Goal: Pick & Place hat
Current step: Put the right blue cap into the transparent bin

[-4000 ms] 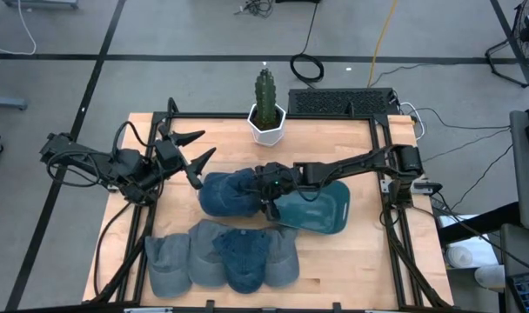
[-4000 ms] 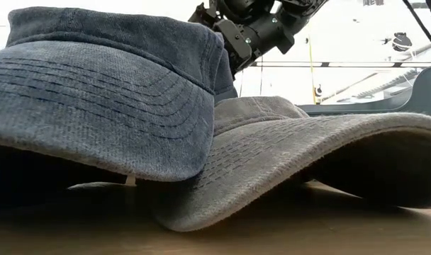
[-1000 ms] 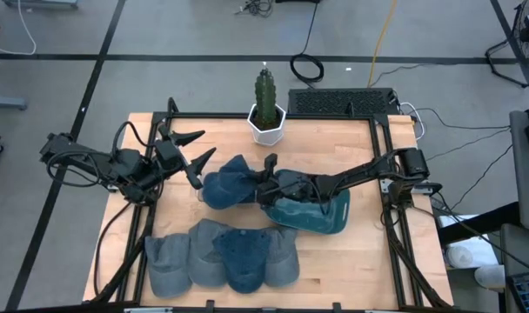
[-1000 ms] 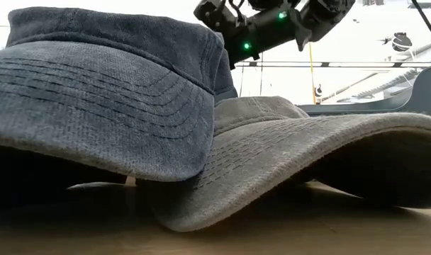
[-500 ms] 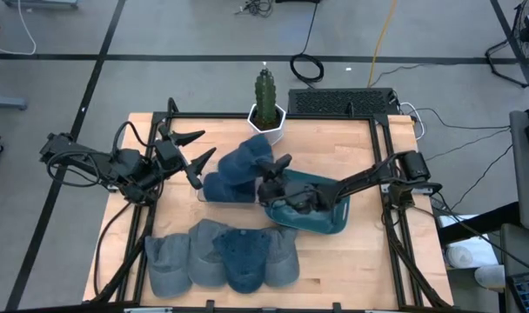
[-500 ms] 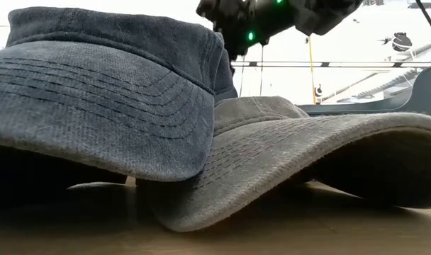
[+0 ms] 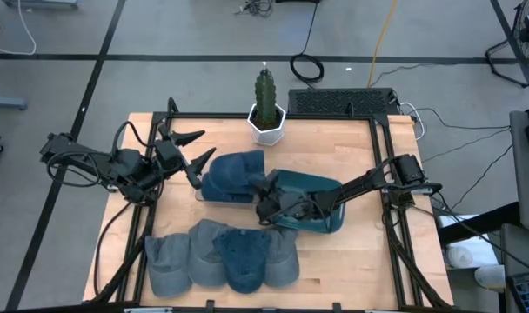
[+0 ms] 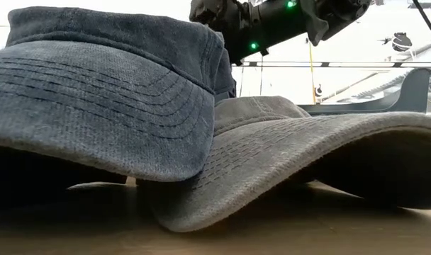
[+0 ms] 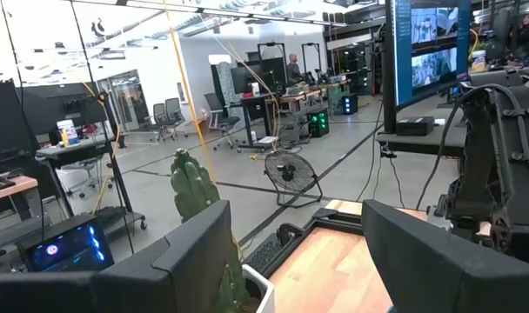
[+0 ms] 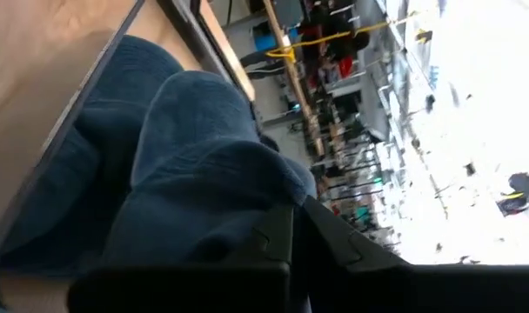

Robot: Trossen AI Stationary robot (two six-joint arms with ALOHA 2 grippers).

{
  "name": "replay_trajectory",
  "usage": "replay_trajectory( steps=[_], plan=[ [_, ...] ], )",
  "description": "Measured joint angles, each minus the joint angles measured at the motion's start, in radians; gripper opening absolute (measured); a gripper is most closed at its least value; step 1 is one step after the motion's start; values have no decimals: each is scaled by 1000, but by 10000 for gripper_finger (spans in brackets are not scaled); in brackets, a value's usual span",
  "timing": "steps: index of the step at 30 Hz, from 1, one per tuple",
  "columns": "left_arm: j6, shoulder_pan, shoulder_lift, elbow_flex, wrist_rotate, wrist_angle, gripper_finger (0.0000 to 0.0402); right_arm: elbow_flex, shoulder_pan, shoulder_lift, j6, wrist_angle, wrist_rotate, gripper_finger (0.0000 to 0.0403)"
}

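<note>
Four washed-denim caps (image 7: pixel 221 256) lie overlapped along the wooden bench's (image 7: pixel 369 261) near edge, their brims ridged with stitching. Mid-bench, the right gripper (image 7: pixel 266 207) pinches a soft blue hat (image 7: pixel 232 176) beside a teal tray (image 7: pixel 321 209). The left gripper (image 7: pixel 195 152) waits with jaws spread. Behind stands a potted cactus (image 7: pixel 266 106).

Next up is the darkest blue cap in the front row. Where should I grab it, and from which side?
Grip the dark blue cap by its rounded crown, coming straight down from above. It overlaps lighter caps on both sides, so side approaches look blocked. The right gripper is shut on the blue hat.
</note>
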Motion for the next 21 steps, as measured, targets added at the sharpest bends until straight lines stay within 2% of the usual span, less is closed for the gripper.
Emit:
replay_trajectory(
  steps=[2,6,13,17,21],
  plan=[
    [0,0,0,0,0,0,269,0,1,0,-40,20,-7,0],
    [0,0,0,0,0,0,269,1,4,0,-39,-1,-88,0],
    [0,0,0,0,0,0,269,1,3,0,99,-104,-239,0],
    [0,0,0,0,0,0,269,1,-9,0,164,-135,-265,0],
    [0,0,0,0,0,0,269,1,-14,0,154,-129,-264,0]
  ],
)
